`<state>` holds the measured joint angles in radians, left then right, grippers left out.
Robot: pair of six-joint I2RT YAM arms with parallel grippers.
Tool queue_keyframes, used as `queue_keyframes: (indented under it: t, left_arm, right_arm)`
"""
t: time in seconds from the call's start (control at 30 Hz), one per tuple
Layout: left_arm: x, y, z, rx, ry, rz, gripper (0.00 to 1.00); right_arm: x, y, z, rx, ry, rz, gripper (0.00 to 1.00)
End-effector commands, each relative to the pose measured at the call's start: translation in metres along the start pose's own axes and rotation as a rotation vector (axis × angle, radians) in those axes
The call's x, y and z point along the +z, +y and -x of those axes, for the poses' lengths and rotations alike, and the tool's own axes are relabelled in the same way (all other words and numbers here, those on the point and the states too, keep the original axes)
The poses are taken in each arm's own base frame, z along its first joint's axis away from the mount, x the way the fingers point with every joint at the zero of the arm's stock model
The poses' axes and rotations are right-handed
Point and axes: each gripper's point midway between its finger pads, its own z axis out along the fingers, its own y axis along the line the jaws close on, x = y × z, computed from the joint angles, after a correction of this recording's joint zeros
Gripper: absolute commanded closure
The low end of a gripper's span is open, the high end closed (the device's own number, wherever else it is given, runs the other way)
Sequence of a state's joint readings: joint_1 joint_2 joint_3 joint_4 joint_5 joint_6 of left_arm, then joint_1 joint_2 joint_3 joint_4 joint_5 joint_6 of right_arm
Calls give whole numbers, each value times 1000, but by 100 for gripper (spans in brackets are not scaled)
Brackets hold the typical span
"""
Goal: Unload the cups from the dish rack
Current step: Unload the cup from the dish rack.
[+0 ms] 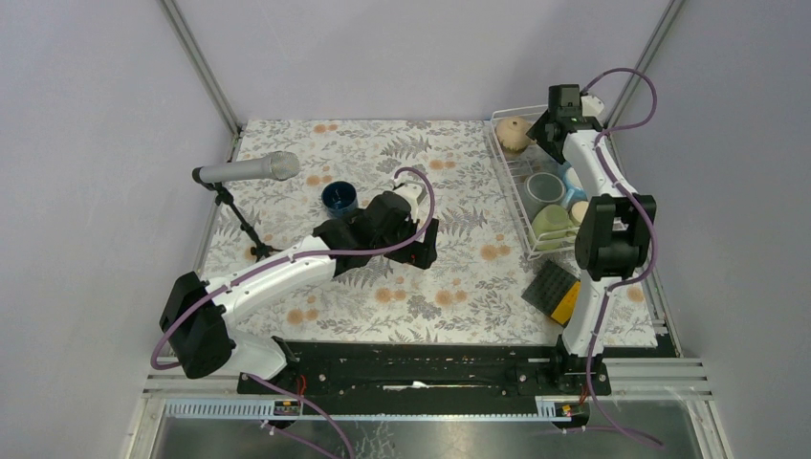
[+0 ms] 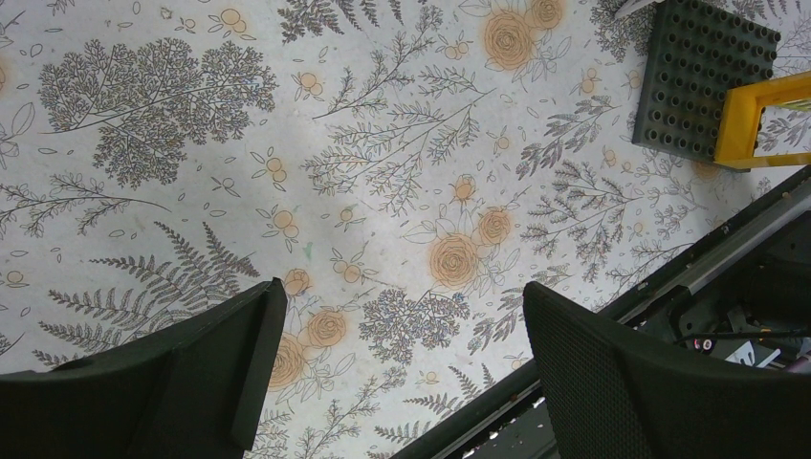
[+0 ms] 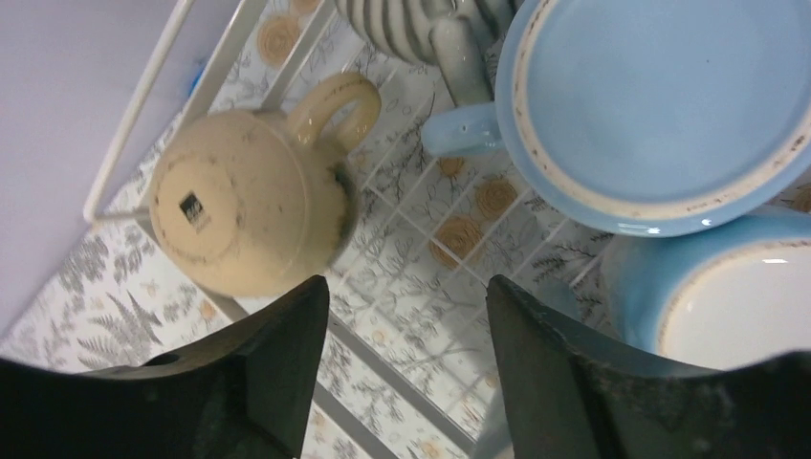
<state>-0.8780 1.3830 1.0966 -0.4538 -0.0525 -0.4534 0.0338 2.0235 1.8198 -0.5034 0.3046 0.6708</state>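
Note:
The white wire dish rack [image 1: 507, 196] stands at the far right. In it lie a tan mug [image 1: 514, 133] [image 3: 251, 212] upside down, a light blue mug [image 1: 546, 186] [image 3: 660, 105], a second light blue mug [image 3: 717, 296], a striped mug [image 3: 406, 24] and a green mug [image 1: 549, 222]. A dark blue mug [image 1: 339, 197] stands on the table left of centre. My right gripper [image 1: 547, 134] [image 3: 406, 296] is open and empty, over the rack's far end beside the tan mug. My left gripper [image 1: 421, 244] [image 2: 397, 301] is open and empty above the tablecloth.
A microphone on a stand [image 1: 247, 172] is at the left. A black-and-orange square pad [image 1: 560, 292] [image 2: 712, 86] lies near the right arm's base. The rack's wire rim [image 3: 143, 105] runs left of the tan mug. The table's front rail [image 2: 669, 277] shows in the left wrist view.

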Motion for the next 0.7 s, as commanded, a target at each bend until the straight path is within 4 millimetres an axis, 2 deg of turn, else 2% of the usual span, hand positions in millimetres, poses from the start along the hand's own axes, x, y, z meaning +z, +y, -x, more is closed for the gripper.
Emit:
queue_keyframes:
  t: [0.0,0.13,0.67]
  left_arm:
    - [-10,-10,13,1,-59,-47,1]
    - [-10,-11,14,1,-61,-52,1]
    - [-12,-12,13,1,-68,-60,1]
  right_arm:
    - [6,10,32,180,-129,-44,34]
    - [16,6,32,266,-151,-81,39]
    - [55,-4,29,383,-206,-188,41]
